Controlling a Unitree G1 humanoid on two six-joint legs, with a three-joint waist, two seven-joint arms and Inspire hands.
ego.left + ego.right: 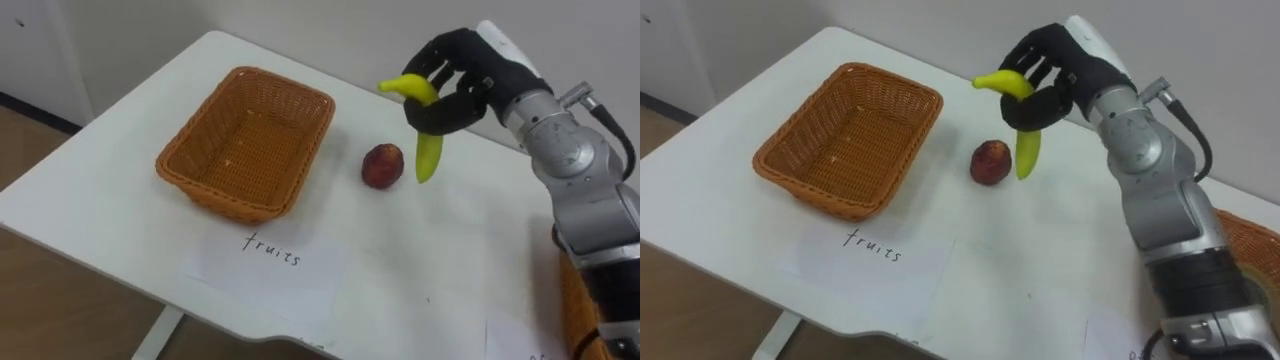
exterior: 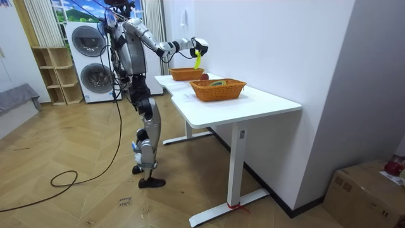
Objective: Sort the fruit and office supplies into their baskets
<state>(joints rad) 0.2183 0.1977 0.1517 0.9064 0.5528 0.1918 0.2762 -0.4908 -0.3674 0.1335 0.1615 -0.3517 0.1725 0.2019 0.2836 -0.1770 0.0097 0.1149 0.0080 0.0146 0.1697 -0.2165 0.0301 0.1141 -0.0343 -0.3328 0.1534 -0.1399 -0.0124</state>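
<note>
My right hand (image 1: 455, 95) (image 1: 1055, 80) is shut on a yellow banana (image 1: 423, 125) (image 1: 1021, 125), held in the air above the white table, its lower end hanging down. A red apple (image 1: 382, 166) (image 1: 990, 162) lies on the table just left of the banana's tip. The fruit basket (image 1: 246, 140) (image 1: 848, 136), woven and orange-brown, stands farther left with nothing in it. In the room view the robot stands at the table's far end with the right hand (image 2: 197, 45) and banana (image 2: 198, 59) raised over it.
A paper label (image 1: 270, 250) (image 1: 875, 248) lies in front of the fruit basket. A second woven basket (image 2: 218, 88) (image 1: 1252, 250) stands on the table to my right, with items in it. The table's near edge (image 1: 100, 260) runs well below the basket.
</note>
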